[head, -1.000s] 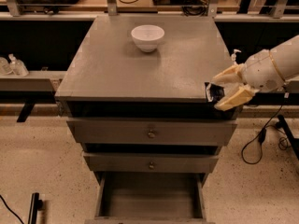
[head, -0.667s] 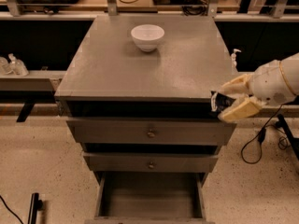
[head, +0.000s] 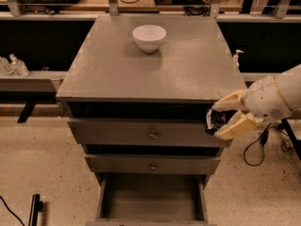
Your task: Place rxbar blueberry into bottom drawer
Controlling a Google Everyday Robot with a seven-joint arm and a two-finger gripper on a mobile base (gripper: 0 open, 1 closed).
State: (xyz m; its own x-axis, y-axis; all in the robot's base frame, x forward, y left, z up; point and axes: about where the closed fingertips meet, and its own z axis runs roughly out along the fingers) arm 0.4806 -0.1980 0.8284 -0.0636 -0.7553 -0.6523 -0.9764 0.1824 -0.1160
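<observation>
My gripper [head: 225,116] comes in from the right, below the cabinet top's front right corner and in front of the top drawer. It is shut on the rxbar blueberry [head: 216,120], a small dark-wrapped bar showing between the cream fingers [head: 237,125]. The bottom drawer [head: 151,198] is pulled open at the foot of the cabinet, a plain grey box with a bare grey floor. It lies below and to the left of the gripper.
A white bowl [head: 149,37] stands at the back of the grey cabinet top [head: 150,65]. Two knobbed drawers [head: 151,134] sit above the open one. Cables [head: 256,149] lie on the floor to the right, a dark bar [head: 34,210] at lower left.
The gripper with the bar has moved down off the cabinet top's right front corner, to in front of the top drawer's right end.
</observation>
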